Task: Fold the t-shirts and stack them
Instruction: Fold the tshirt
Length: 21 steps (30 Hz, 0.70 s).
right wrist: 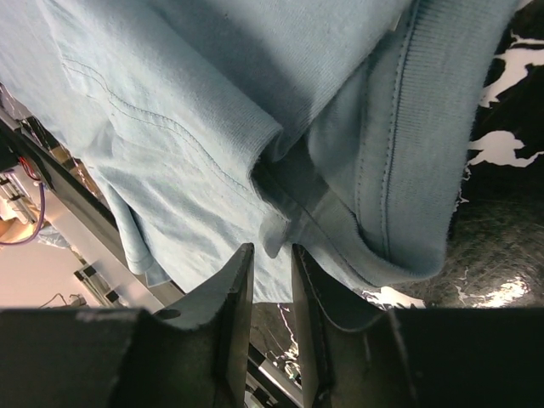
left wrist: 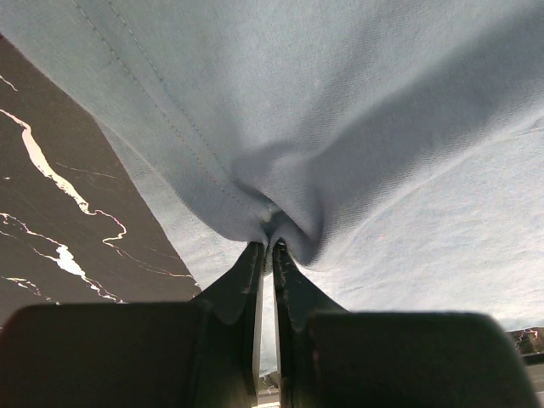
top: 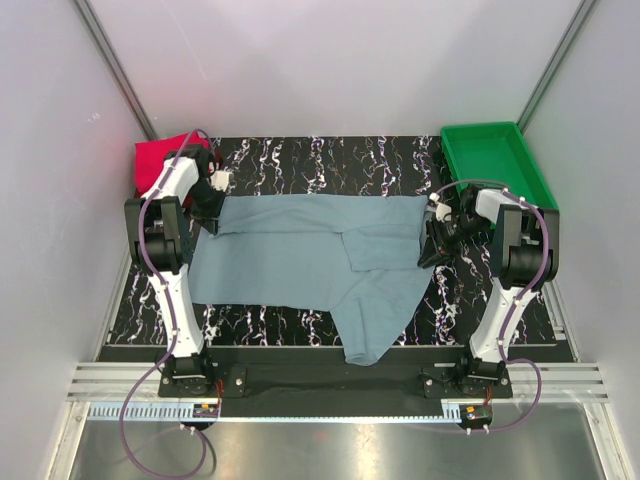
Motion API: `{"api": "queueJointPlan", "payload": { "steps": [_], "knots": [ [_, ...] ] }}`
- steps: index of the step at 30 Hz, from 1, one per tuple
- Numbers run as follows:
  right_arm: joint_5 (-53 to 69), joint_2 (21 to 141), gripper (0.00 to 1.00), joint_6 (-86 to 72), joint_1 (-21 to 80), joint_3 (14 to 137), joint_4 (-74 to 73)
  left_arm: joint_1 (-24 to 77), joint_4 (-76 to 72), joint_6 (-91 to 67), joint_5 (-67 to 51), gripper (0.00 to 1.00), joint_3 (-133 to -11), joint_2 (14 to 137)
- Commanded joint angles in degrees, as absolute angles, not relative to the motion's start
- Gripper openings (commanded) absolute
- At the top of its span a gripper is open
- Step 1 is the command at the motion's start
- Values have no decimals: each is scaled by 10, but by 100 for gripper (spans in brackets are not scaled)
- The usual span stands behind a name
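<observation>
Fabric of the grey-blue t-shirt [top: 300, 255] lay spread on the marbled tabletop [top: 330, 165], its long axis running left to right between the two arms, with a ribbed band at the right end and one flap reaching over the near edge. The left tool [left wrist: 267, 248] was almost fully closed, pinching bunched cloth at the left end, and the right tool [right wrist: 270, 251] was still partly open around a thick fold at the right end. A red t-shirt [top: 160, 158] sat in the far left corner.

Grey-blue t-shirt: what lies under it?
Black marbled table shows around the grey-blue t-shirt, so it lies on that. Anything else beneath the cloth is covered.
</observation>
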State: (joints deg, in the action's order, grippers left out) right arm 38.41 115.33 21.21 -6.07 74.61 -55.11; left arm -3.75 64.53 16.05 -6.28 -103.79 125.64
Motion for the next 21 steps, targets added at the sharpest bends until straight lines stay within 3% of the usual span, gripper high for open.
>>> {"api": "queueJointPlan", "payload": {
  "steps": [1,5,13,21],
  "knots": [
    [378,1145,32,211,-62,743,-541,-34,642,158,-75,9,-1049,1245],
    [383,1150,27,208,-62,748,-537,-34,642,157,-74,9,-1046,1245],
    [388,1150,1,211,-62,763,-546,-34,642,158,-73,8,-1042,1242],
    [432,1105,0,209,-62,775,-613,-34,640,157,-76,9,-1044,1243]
  ]
}}
